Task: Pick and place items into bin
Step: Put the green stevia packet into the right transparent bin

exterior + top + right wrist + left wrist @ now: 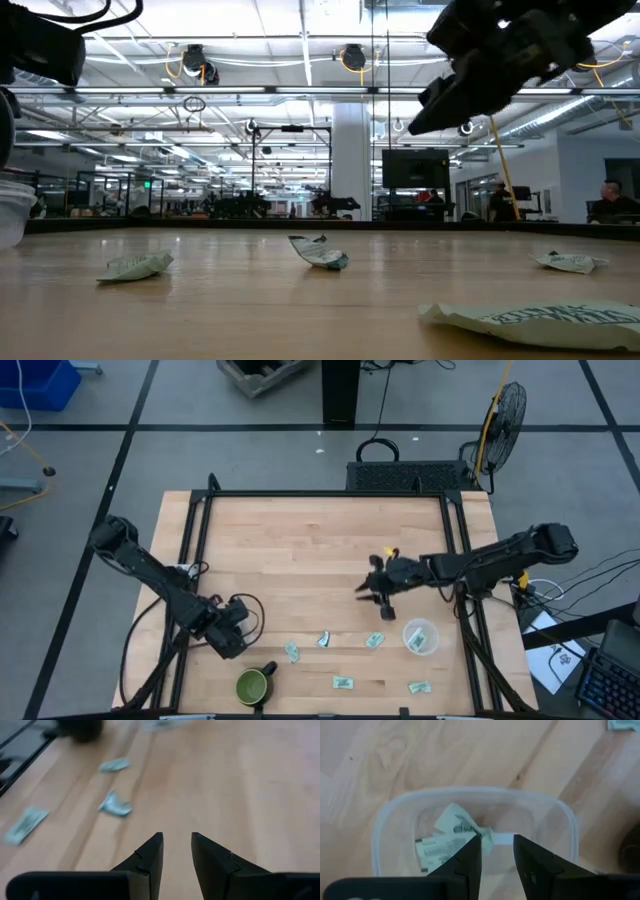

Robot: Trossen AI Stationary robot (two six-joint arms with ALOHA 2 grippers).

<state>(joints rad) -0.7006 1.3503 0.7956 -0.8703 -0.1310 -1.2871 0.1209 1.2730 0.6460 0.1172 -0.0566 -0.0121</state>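
Several small pale green-and-white packets lie flat on the wooden table near its near edge: [292, 652], [324, 640], [374, 641], [344, 682], [419, 687]. My left gripper [225, 628] [497, 842] is open over a clear bin [395, 810] at the near left. The bin holds two crumpled packets [452, 832], and nothing is between the fingers. My right gripper [378, 596] [177, 842] is open and empty, above the table's middle right. In its wrist view, packets [115, 804] lie ahead of it.
A clear cup [420, 637] with packets in it stands at the near right. A dark green mug [253, 685] stands at the near edge, left of the loose packets. Black frame rails [200, 520] run along the table's sides. Bare wood lies across the far half.
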